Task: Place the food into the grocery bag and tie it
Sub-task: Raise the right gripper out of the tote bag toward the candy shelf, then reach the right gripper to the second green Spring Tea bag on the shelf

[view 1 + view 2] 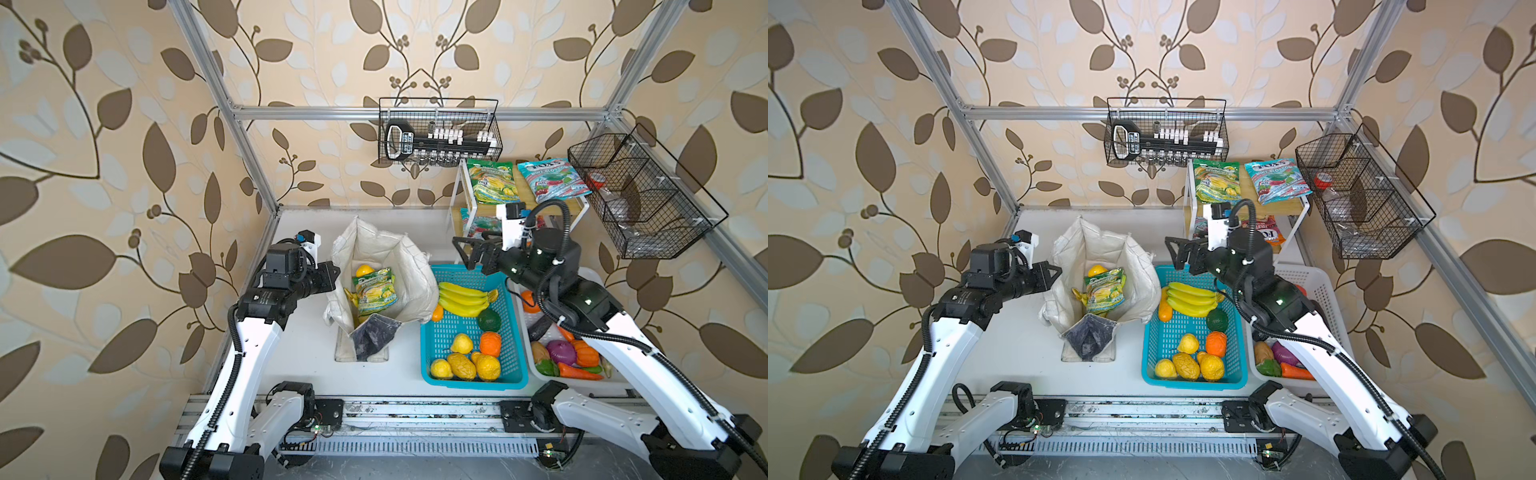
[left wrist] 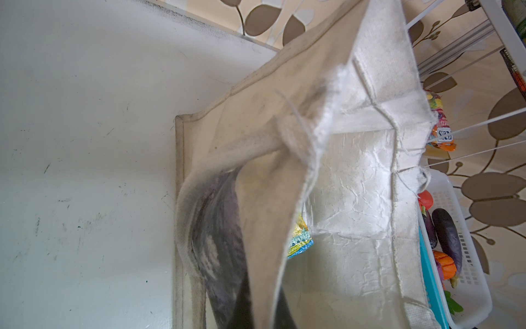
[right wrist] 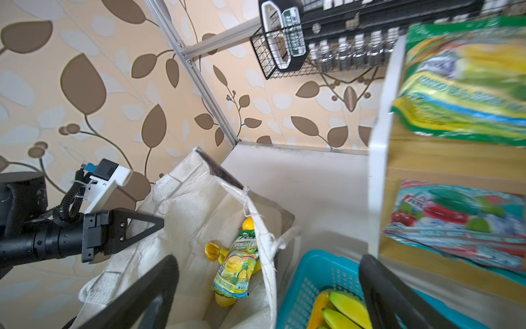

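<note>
Canvas bag: the grocery bag (image 1: 388, 253) stands open on the table (image 1: 299, 353), its right wall against the blue basket (image 1: 473, 384).
Left gripper (image 1: 336, 274): closed, pinching the bag's left rim. The left wrist view shows the cloth edge running in between its dark fingers.
Right gripper (image 1: 467, 253): jaws spread wide with nothing between them. It hangs above the far end of the blue basket, just right of the bag's mouth and clear of the cloth.
Inside the bag: a green-and-yellow snack packet (image 1: 374, 291) lies on the bottom, with a round yellow fruit (image 1: 365, 271) beyond it. Another yellow piece (image 1: 350, 297) is partly under the packet's left edge.
Blue basket contents: banana bunch (image 1: 463, 299), avocado (image 1: 489, 320), orange (image 1: 490, 344) and several yellow fruits (image 1: 461, 365). An orange piece (image 1: 437, 312) sits at the left rim, against the bag.
White basket (image 1: 1320, 282): right of the blue one, largely under the right arm. It holds a purple onion (image 1: 561, 352), carrot (image 1: 579, 372), small pumpkin (image 1: 587, 354) and eggplant (image 1: 539, 328).
Shelf (image 1: 456, 195): behind the baskets. A green packet (image 1: 492, 183) and a light blue packet (image 1: 552, 176) lie flat on the top board, with more packets on the board below.
</note>
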`<action>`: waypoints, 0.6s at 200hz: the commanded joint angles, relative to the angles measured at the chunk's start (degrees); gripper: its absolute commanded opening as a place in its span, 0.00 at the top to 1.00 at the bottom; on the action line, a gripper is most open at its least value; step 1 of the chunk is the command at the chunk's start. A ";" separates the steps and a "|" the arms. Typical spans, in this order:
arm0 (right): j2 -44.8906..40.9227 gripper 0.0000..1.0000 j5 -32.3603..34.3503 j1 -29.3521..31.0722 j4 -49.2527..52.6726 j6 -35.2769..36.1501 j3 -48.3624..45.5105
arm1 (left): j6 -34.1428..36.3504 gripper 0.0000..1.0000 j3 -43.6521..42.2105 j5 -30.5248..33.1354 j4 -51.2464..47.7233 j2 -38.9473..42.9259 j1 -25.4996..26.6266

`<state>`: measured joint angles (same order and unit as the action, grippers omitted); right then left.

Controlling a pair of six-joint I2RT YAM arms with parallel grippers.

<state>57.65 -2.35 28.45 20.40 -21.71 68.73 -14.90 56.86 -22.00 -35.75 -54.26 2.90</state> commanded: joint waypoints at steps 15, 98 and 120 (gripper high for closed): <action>-0.56 0.00 -9.32 -13.86 7.19 2.61 5.49 | 0.99 1.00 1.61 -0.84 1.20 -0.05 -0.59; 9.02 0.00 -19.03 -32.92 7.99 -2.45 13.59 | 1.50 1.00 1.57 0.82 1.23 0.74 -0.60; 11.46 0.00 -18.26 -32.93 8.23 -2.30 15.12 | 1.12 1.00 1.21 3.03 1.36 1.35 -0.60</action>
<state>67.22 -19.51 -4.27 27.07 -23.83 81.08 -14.79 56.86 -21.28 -35.75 -54.37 2.90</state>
